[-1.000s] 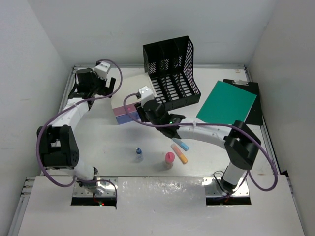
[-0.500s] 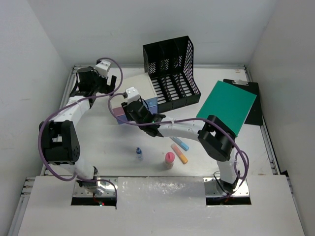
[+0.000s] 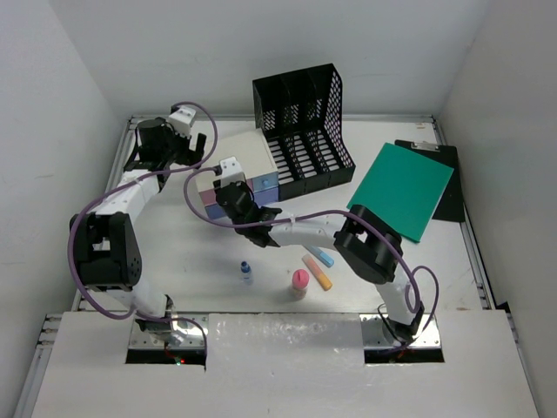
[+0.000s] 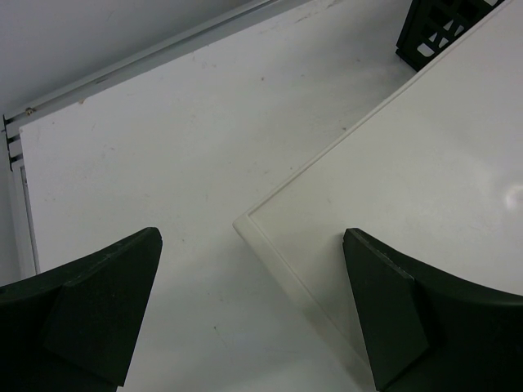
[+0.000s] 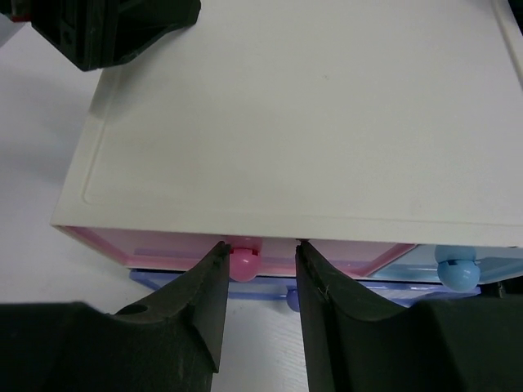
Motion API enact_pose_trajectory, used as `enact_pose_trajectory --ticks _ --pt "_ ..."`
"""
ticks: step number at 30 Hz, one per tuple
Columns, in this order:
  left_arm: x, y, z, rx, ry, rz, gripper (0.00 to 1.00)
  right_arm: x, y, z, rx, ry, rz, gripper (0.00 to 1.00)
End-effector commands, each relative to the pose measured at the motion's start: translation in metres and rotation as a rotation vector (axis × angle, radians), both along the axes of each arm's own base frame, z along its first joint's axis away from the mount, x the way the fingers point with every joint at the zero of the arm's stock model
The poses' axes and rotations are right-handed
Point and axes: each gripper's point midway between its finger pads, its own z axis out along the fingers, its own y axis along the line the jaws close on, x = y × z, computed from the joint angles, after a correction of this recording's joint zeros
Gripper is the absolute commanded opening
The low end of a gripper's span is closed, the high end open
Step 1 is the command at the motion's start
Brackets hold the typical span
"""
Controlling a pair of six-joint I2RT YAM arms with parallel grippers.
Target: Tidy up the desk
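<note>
The left arm (image 3: 130, 196) rises from its base at the near left edge, bends at the black left elbow (image 3: 100, 257) and reaches to the far left corner, where its wrist turns to the right. The left gripper (image 4: 252, 245) is spread wide, with its two dark fingers (image 4: 98, 310) far apart, and it holds nothing. The right arm (image 3: 313, 231) goes up from its base at the near right, folds at the right elbow (image 3: 365, 246) and stretches low across to the left, towards the middle. The right gripper (image 5: 261, 249) points away from the bases. Its fingertips (image 5: 219, 253) stand close together, with only a narrow gap between them.
</note>
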Motion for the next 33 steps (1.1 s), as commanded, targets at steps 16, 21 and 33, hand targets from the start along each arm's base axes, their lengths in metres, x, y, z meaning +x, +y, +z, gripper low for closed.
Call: enact_pose_trajectory --ticks 16,21,33 --pt "0.008 -0.001 -0.002 -0.006 0.0 -0.016 0.92 0.013 0.009 0.016 0.063 -0.057 -0.076 0.37" --pt "0.009 0.0 -0.002 0.0 -0.001 -0.017 0.92 0.016 0.009 0.018 0.058 -0.07 -0.085 0.34" --pt "0.011 0.0 -0.001 0.001 0.0 -0.018 0.92 0.01 0.009 0.011 0.069 -0.053 -0.066 0.0"
